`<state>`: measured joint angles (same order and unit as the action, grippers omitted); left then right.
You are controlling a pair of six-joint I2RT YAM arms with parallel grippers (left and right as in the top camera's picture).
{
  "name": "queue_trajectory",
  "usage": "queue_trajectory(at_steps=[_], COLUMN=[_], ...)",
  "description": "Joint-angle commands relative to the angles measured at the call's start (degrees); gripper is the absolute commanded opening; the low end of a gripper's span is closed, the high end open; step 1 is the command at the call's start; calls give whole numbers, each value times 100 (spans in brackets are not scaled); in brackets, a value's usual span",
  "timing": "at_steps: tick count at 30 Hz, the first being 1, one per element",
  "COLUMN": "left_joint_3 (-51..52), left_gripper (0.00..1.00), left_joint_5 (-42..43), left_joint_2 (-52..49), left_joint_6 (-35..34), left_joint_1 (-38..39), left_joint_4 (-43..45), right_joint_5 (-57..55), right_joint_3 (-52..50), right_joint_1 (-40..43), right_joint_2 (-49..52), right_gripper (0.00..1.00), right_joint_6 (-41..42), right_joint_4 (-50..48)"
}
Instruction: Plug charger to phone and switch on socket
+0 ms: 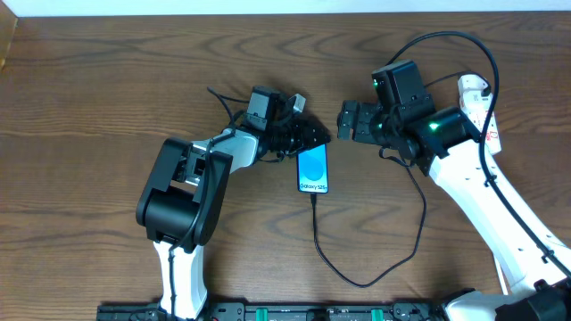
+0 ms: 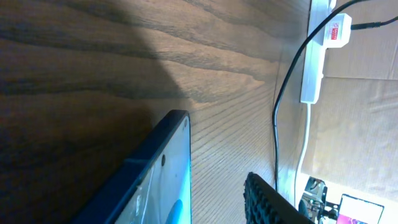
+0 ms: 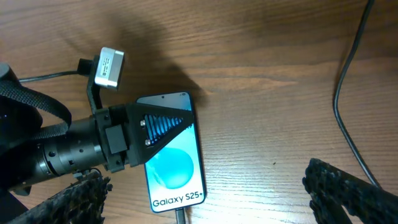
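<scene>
- slim black phone (image 1: 312,168) lies flat on wooden bench (image 1: 107,89), thin black charger cable (image 1: 317,232) at its base.
- left fingers (image 3: 165,124) parted over its top; right fingers (image 3: 348,186) spread, empty.
- rigid, slick: pinch long edges.

**Student:** What marks the left arm (image 1: 169,209)?

**Legend:** Black boxy housing, white links. Right arm (image 1: 482,192): white links, a green light (image 1: 434,126) at its 10 o'clock end, a black cable (image 1: 446,34) arching at 12 o'clock, ribbed black fingers (image 3: 348,193).
</scene>
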<state>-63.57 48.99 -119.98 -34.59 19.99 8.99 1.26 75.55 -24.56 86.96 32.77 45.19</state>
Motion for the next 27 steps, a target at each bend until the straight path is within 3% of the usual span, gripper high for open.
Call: queue_trajectory(at_steps=[1, 5, 16, 21, 27], left_joint_3=[7, 7, -4, -11, -50], left_gripper=[49, 61, 63, 86, 89], left_joint_5=[-256, -321, -839, -911, -1012], left_joint_2=[-59, -59, -57, -57, -57], left_joint_6=[61, 15, -2, -15, -136], left_joint_1=[-4, -2, -2, -2, -2], left_joint_4=[-118, -140, -636, -643, -708], right_joint_5=[-94, -92, -94, -96, -96], right_joint_3=[42, 42, 42, 42, 42], right_joint_1=[-31, -42, -42, -42, -39], right_joint_2=[-44, -44, -44, -44, -44], right_gripper=[99, 99, 99, 99, 99], right_joint_6=[-70, -70, -70, -72, -74], right_joint_4=[9, 11, 9, 9, 50])
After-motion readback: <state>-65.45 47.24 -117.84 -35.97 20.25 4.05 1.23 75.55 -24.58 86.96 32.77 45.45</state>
